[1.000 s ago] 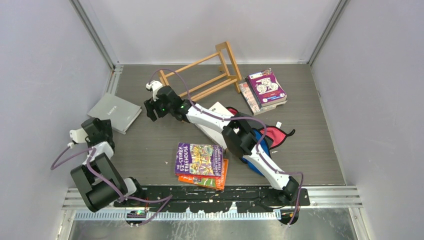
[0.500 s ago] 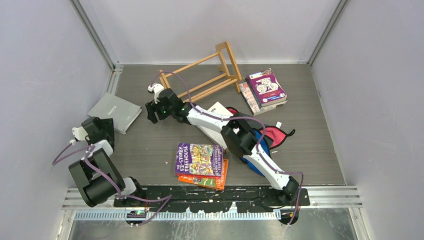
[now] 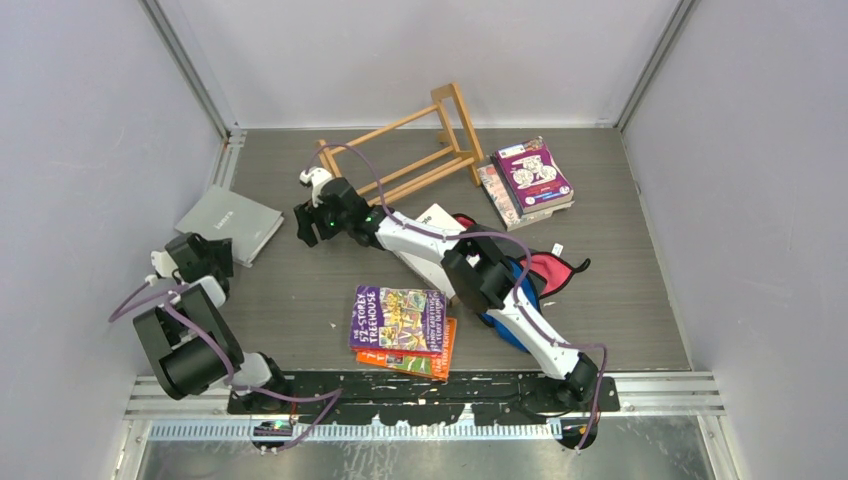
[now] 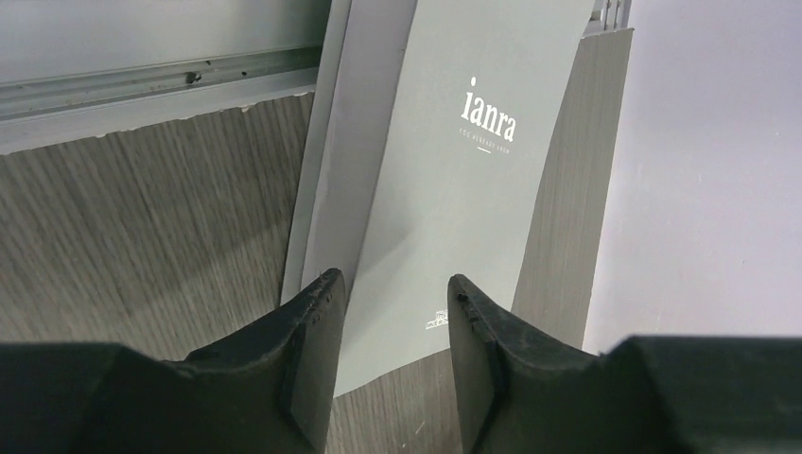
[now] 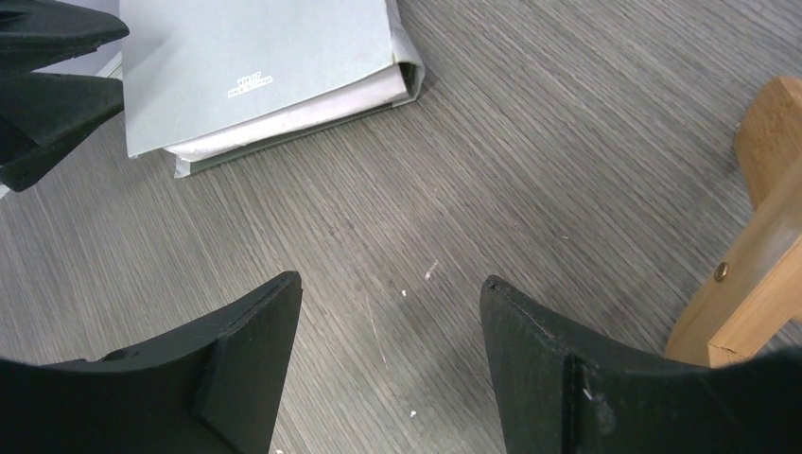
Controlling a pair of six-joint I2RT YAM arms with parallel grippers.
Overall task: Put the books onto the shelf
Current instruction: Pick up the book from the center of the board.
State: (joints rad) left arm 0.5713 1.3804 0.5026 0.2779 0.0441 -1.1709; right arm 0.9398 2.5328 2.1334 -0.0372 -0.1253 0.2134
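where left claw (image 4: 394, 278) points, grey book (image 4: 454, 189) lies — just ahead.

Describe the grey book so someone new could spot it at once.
Start at the table's left edge, along the metal rail. Just ahead of the left gripper the grey book lies flat by itself. It alone has a plain cover with small white "ianra" lettering, unlike the purple paperback and orange paperback mid-table.
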